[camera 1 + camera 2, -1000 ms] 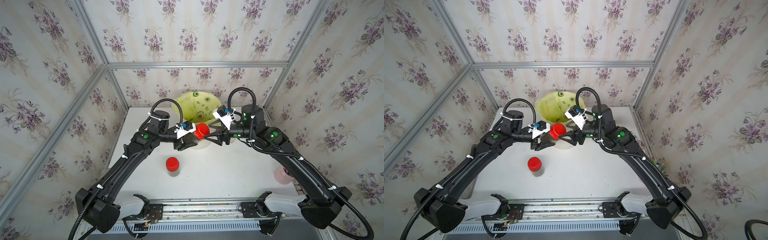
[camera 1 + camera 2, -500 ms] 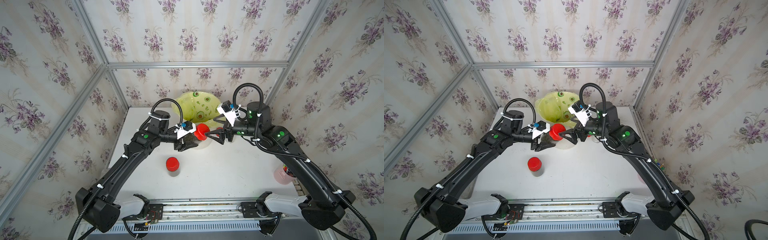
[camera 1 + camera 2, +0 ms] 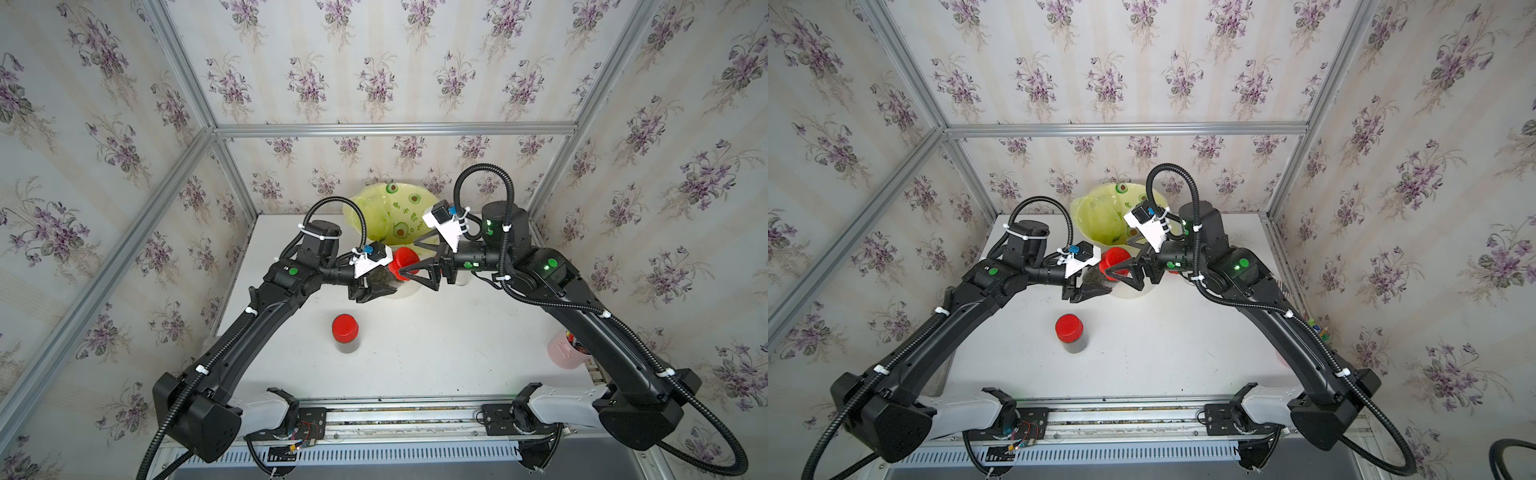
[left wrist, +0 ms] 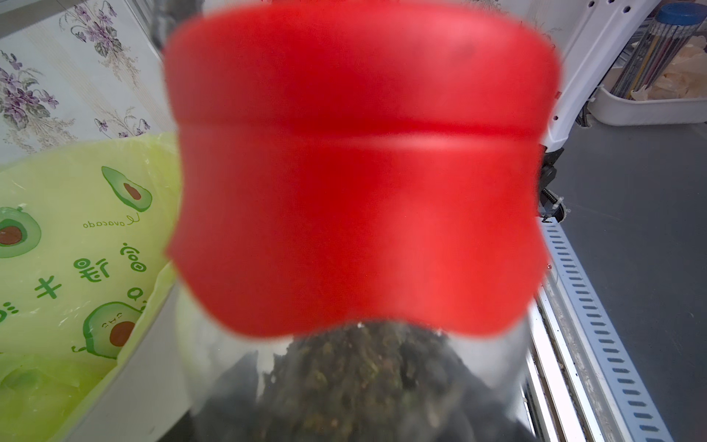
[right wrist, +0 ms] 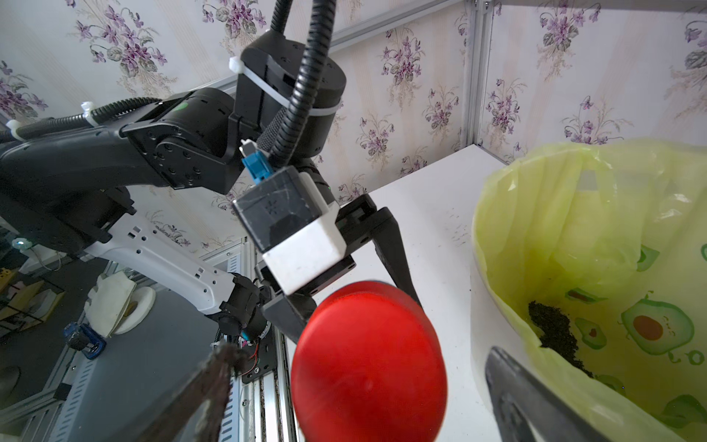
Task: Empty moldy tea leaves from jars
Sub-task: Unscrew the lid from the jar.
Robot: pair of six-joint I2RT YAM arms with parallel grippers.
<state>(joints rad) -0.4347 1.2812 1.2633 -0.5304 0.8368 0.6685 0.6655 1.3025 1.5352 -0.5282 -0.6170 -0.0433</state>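
One clear cylindrical jar (image 3: 385, 279) is clamped in the left gripper (image 3: 375, 291), right gripper (image 3: 408, 257) agape around its red lid (image 3: 402, 254).

Both top views look steeply down from the front, sharing the whole table (image 3: 436, 353). Wrist cameras sit close, facing the red-lidded jar (image 4: 355, 191) from opposite sides; both catch the lined bin (image 5: 574, 237).

The tabletop's (image 3: 457, 332) back is crowded: bin (image 3: 365, 208), raised jar (image 3: 403, 255), left arm (image 3: 266, 307) and right arm (image 3: 582, 316) meeting there. Mid-tabletop a standing jar (image 3: 345, 330) has open room all round. A pink cup (image 3: 559, 353) sits by the right edge.
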